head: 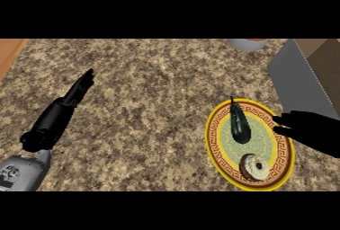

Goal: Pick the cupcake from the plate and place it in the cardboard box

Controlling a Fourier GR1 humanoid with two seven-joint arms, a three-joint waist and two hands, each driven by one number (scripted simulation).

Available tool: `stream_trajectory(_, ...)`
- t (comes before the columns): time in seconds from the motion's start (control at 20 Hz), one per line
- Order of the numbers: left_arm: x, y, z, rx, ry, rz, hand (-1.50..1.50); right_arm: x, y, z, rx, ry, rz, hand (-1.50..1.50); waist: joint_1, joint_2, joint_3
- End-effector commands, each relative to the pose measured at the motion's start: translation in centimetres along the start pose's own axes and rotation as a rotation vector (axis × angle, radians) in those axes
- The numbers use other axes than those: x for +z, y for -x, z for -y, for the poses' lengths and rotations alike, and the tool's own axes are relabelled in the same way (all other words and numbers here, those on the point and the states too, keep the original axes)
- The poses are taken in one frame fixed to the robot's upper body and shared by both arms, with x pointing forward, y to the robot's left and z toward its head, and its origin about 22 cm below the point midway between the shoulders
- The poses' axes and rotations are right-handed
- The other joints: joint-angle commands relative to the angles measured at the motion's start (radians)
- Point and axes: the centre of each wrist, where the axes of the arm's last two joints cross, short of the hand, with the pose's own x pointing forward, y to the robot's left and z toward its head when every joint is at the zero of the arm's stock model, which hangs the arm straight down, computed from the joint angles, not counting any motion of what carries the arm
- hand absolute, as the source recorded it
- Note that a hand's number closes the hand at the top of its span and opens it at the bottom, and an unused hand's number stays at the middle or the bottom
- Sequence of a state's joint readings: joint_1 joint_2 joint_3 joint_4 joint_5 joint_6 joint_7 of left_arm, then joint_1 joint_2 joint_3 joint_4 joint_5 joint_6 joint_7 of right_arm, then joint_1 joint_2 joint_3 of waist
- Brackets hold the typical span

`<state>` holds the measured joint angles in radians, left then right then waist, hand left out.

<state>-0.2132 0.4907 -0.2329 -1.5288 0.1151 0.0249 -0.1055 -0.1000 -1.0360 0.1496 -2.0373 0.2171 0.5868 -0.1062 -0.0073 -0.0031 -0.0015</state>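
A yellow-rimmed patterned plate [219, 148] lies at the right of the granite counter. On its near part sits the cupcake [254, 166], brown with a pale top. A dark long vegetable [239, 124] lies across the plate's far half. My right hand [310, 130] comes in from the right edge over the plate's right rim, fingers curled, holding nothing, a little beyond and right of the cupcake. The cardboard box [312, 72] stands at the upper right, its flap open. My left hand [79, 88] rests at the left with straight fingers pointing away.
A grey round container [247, 43] shows at the counter's far edge, left of the box. A wooden strip [10, 51] borders the counter at the upper left.
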Motion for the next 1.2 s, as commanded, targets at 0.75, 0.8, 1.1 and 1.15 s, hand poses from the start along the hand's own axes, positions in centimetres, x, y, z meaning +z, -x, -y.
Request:
stream_trajectory(0.75, -1.0, -0.2, 0.4, 0.005, 0.006, 0.008, 0.00, -4.4, -5.9, -4.8, 0.077, -0.074, -0.194, -1.50, 0.009, 0.003, 0.001)
stream_trajectory(0.8, -1.1, 0.6, 1.5, 0.005, 0.024, 0.012, 0.00, -4.1, -3.3, -5.0, 0.073, -0.087, -0.186, -1.50, 0.006, 0.003, 0.002)
stream_trajectory(1.1, -0.9, 1.2, -2.0, -0.001, 0.000, -0.001, 0.00, -4.7, -6.6, -6.2, 0.097, -0.092, -0.198, -1.50, 0.005, 0.002, 0.001)
stream_trajectory(1.15, -0.7, 1.0, 0.5, 0.003, -0.005, 0.001, 0.00, -4.1, -2.5, -5.7, 0.082, -0.107, -0.210, -1.50, 0.006, 0.003, 0.002)
